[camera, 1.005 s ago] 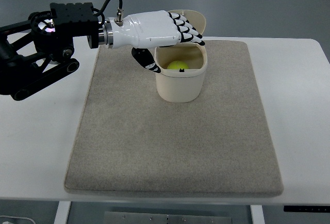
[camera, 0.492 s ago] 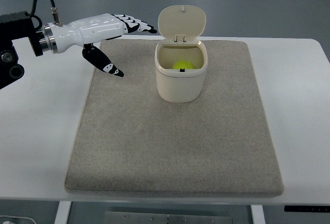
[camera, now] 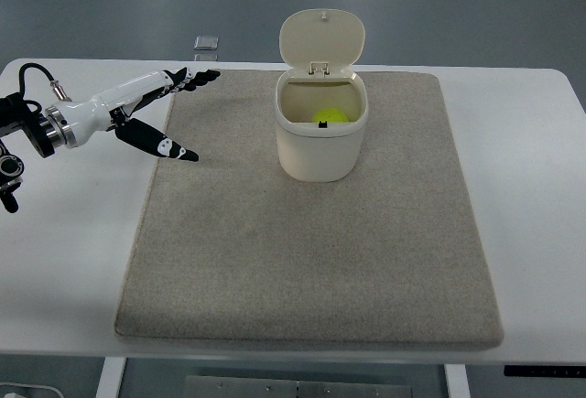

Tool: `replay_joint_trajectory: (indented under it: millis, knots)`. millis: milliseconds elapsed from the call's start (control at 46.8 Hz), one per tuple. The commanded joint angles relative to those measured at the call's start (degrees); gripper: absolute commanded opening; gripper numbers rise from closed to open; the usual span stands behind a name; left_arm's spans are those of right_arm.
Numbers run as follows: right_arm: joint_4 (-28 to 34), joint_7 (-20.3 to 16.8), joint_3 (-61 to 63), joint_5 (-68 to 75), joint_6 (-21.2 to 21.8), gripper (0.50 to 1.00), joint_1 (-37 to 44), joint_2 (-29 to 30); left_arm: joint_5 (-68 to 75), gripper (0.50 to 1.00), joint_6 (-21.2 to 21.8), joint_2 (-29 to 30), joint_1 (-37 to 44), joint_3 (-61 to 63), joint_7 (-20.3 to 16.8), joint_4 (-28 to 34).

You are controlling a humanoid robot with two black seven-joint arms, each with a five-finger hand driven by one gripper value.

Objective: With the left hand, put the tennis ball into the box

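Here, black-tipped fingers (camera: 188, 79) stretched out straight and spread from the thumb (camera: 156, 143), empty, gripping nothing. Behind them the white left hand (camera: 146, 105) with black segmented fingers, hovering over the far-left edge of the beige fabric mat (camera: 311, 270), palm turned sideways. Further back a silver wrist ring (camera: 57, 127) and a black cable (camera: 32, 73) looping over the white tabletop (camera: 64, 261), with the arm entering from the left edge. Well apart from the hand, to its right, a cream plastic box with rounded corners (camera: 316, 155), standing upright on the far half of the mat. Hinged lid (camera: 321, 39) tipped open and up at the far side. Inside, against the far wall, the yellow-green tennis ball (camera: 328, 116), partly hidden by the rim and touching nothing but the box. Beyond the table's far edge, a small grey square plate (camera: 208, 43) on the grey floor. Near edge of the mat just short of the table's near edge.
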Motion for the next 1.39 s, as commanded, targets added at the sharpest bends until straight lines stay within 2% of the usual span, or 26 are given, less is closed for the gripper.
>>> replay_joint_trajectory:
  millis: [0,257,406,556,705,791,962,1133,1261,1368]
  knots:
    - [0.0,0.0,0.0,0.0,0.0,0.938,0.0,0.0,-6.4,0.992,-0.4,-0.7,0.1,0.0,0.0,2.1]
    - [0.0,0.0,0.0,0.0,0.0,0.938,0.0,0.0,-19.7,0.992,-0.7,-1.7,0.3,-0.1,0.1,5.4]
    - [0.0,0.0,0.0,0.0,0.0,0.938,0.0,0.0,-25.3,0.994,-5.8,-2.0,0.2,-0.1,0.3,7.1]
    - [0.0,0.0,0.0,0.0,0.1,0.938,0.0,0.0,-30.2,0.994,-12.0,-4.0,0.2,-0.2,0.6,11.9]
    - [0.0,0.0,0.0,0.0,0.0,0.938,0.0,0.0,-35.6,0.994,-15.2,-4.2,0.2,-0.3,1.3,14.1]
    - [0.0,-0.1,0.0,0.0,0.1,0.938,0.0,0.0,-39.9,0.992,-16.3,-4.2,0.2,-1.0,3.7,15.5]
    - [0.0,0.0,0.0,0.0,0.1,0.938,0.0,0.0,-49.7,0.992,-20.7,-4.4,-0.2,-2.0,11.3,19.0]
    - [0.0,0.0,0.0,0.0,0.1,0.938,0.0,0.0,-55.8,0.992,-24.9,-5.1,-0.3,-2.6,15.4,22.8]
    - [0.0,0.0,0.0,0.0,0.0,0.938,0.0,0.0,-62.1,0.992,-29.8,-5.1,-0.2,-2.5,19.8,24.8]
    - [0.0,0.0,0.0,0.0,0.1,0.938,0.0,0.0,-63.6,0.992,-30.1,-5.1,-0.2,-2.6,20.6,24.8]
